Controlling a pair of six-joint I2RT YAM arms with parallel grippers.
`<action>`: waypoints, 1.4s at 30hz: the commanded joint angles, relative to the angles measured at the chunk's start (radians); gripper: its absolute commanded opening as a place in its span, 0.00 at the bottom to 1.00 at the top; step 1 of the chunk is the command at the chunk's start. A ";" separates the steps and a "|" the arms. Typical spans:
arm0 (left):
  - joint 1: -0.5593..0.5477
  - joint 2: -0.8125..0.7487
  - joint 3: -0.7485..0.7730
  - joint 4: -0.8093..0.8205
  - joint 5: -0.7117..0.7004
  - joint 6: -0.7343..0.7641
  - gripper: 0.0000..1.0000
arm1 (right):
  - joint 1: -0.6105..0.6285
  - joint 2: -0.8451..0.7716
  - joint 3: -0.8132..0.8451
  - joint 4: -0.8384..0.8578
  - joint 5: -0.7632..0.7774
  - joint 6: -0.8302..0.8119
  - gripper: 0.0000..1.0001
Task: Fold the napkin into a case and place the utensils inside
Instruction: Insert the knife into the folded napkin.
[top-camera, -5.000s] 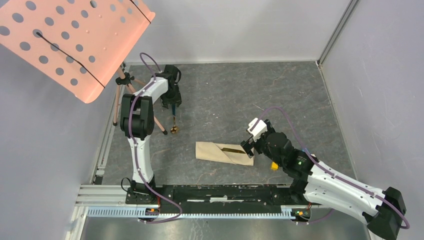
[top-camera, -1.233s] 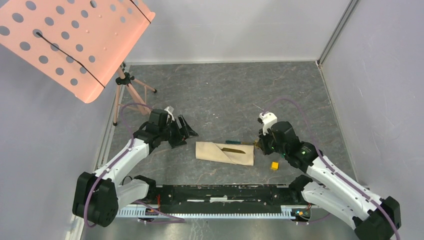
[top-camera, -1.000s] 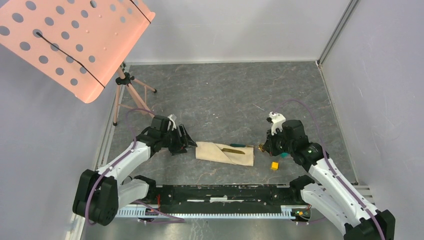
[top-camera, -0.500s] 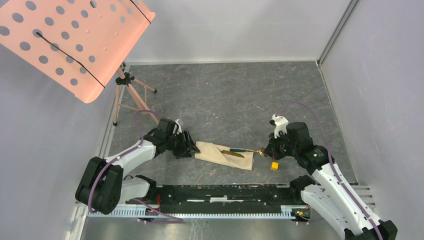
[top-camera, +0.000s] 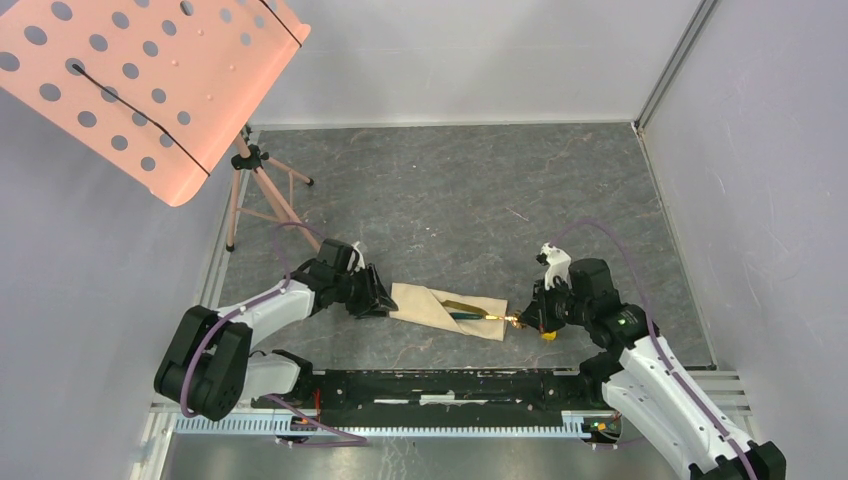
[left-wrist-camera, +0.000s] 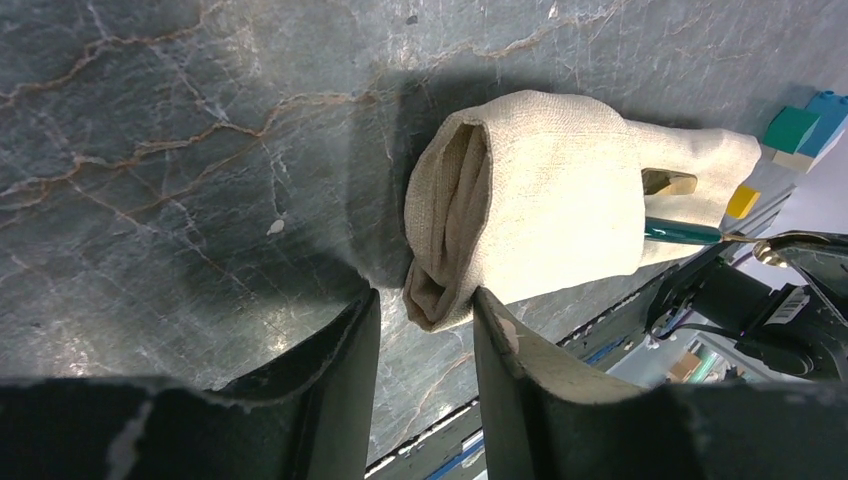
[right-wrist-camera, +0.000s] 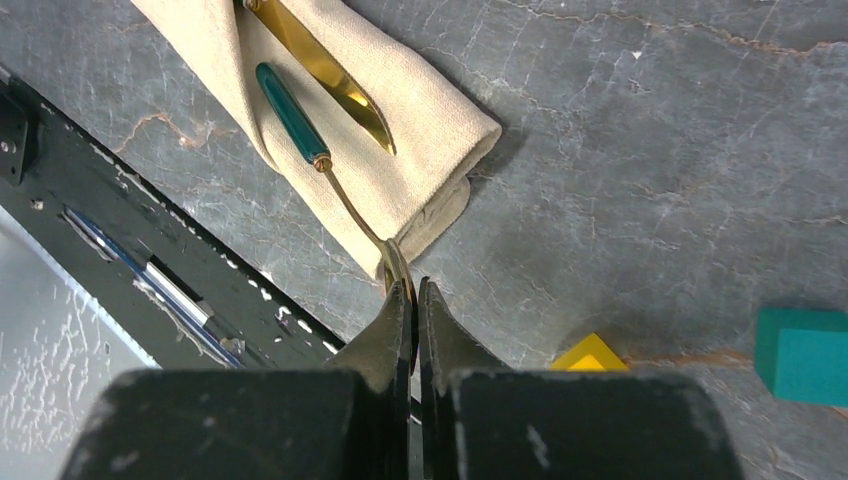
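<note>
The beige napkin (top-camera: 425, 303) lies folded into a flat case near the table's front edge. The gold knife (right-wrist-camera: 325, 70) sticks out of its diagonal fold. My right gripper (right-wrist-camera: 412, 292) is shut on the bowl of the spoon (right-wrist-camera: 290, 112), whose teal handle rests on the napkin (right-wrist-camera: 430, 120) beside the knife blade. At the napkin's left end (left-wrist-camera: 560, 200), my left gripper (left-wrist-camera: 422, 300) straddles the near corner. Its jaws are open: the right finger touches the cloth and a gap shows at the left finger. In the top view the left gripper (top-camera: 384, 300) and right gripper (top-camera: 520, 320) flank the napkin.
A yellow cube (right-wrist-camera: 590, 355) and a teal cube (right-wrist-camera: 800, 340) lie just right of my right gripper. A pink perforated board (top-camera: 150, 80) on a tripod (top-camera: 255, 185) stands at the back left. The black base rail (top-camera: 450, 385) runs close along the napkin's near side.
My right gripper brought the spoon left and down until its handle lay on the napkin. My left gripper moved in to the napkin's left end and narrowed its jaws around the corner.
</note>
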 joint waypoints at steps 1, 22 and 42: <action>-0.009 -0.009 -0.017 0.029 0.000 0.036 0.44 | -0.002 -0.005 -0.054 0.143 -0.054 0.059 0.00; -0.044 -0.010 -0.041 0.060 -0.007 0.000 0.33 | 0.108 0.135 -0.247 0.585 -0.077 0.402 0.00; -0.045 -0.037 -0.063 0.069 -0.009 -0.002 0.31 | 0.227 0.196 -0.115 0.501 0.087 0.433 0.01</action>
